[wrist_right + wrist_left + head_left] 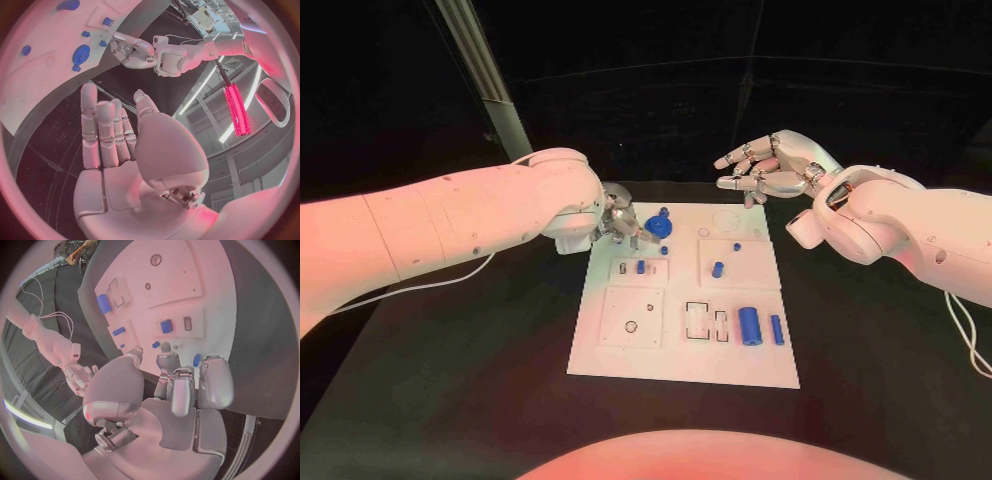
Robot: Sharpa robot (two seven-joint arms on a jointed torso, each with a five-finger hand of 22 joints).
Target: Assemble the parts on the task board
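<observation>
Nearest the head camera, the white task board [687, 360] lies flat in the middle of the black bench [459, 400]. Along its near right edge two blue cylinders [750, 323] lie side by side, next to rectangular slots.

Left hand [610, 225]: positioned at the far left corner of the board, fingers bent down toward the surface. The frames do not show whether the fingertips [165, 347] grip anything; state cannot be determined. A round blue part [658, 228] sits just beside this hand. One smaller blue peg stands in the panel below it, and two more blue pegs stand in the right-hand panel.

Right hand [769, 165]: raised beyond the far right corner of the board, clear of every part. Fingers are apart and hold nothing; the hand is released.
</observation>
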